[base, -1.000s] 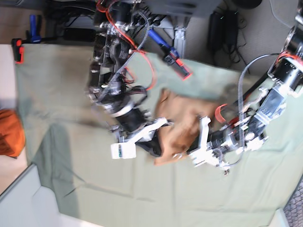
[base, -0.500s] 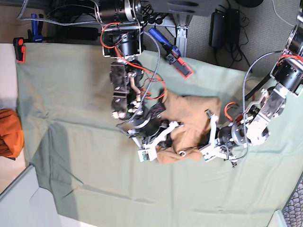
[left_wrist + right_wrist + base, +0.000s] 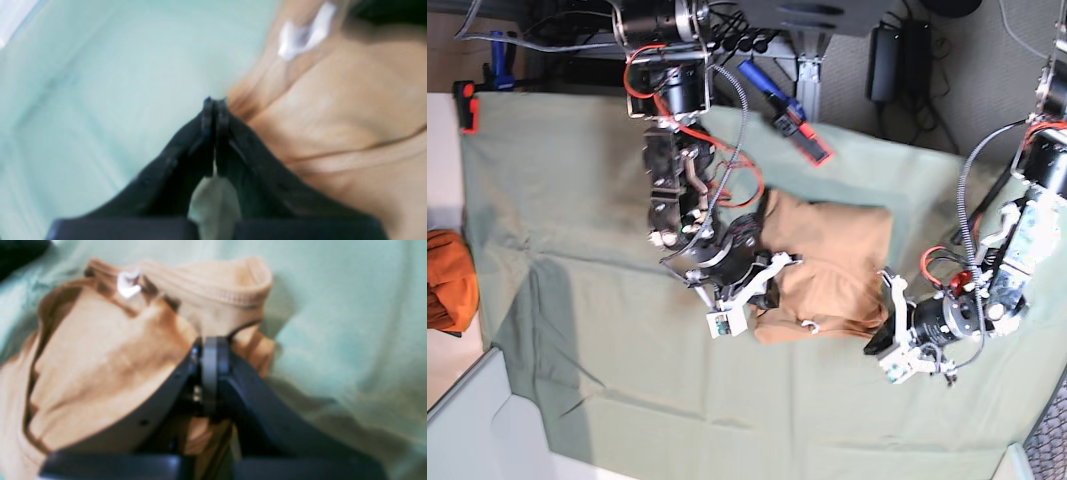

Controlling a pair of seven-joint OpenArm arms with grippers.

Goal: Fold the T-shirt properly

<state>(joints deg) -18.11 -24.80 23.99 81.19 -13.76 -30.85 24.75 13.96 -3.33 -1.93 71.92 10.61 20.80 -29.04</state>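
The peach-tan T-shirt (image 3: 832, 260) lies bunched in a rough folded block on the pale green cloth (image 3: 577, 300). Its white neck label (image 3: 128, 285) shows near the collar, and also in the left wrist view (image 3: 300, 40). My right gripper (image 3: 762, 290) sits at the shirt's left edge. In the right wrist view this gripper (image 3: 210, 340) is shut, with the shirt beneath the fingers and nothing held between them. My left gripper (image 3: 889, 325) is at the shirt's lower right corner. In the left wrist view it (image 3: 213, 100) is shut and holds nothing, its tips just beside the shirt's edge (image 3: 350, 110).
A darker orange cloth bundle (image 3: 447, 280) lies off the green cloth at the far left. A blue and red clamp tool (image 3: 787, 120) lies at the cloth's back edge. A red clamp (image 3: 467, 105) holds the back left corner. Cables hang along both arms.
My left gripper has pulled back to the right, off the shirt. My right gripper has come down at the shirt's left edge. The shirt now lies flatter.
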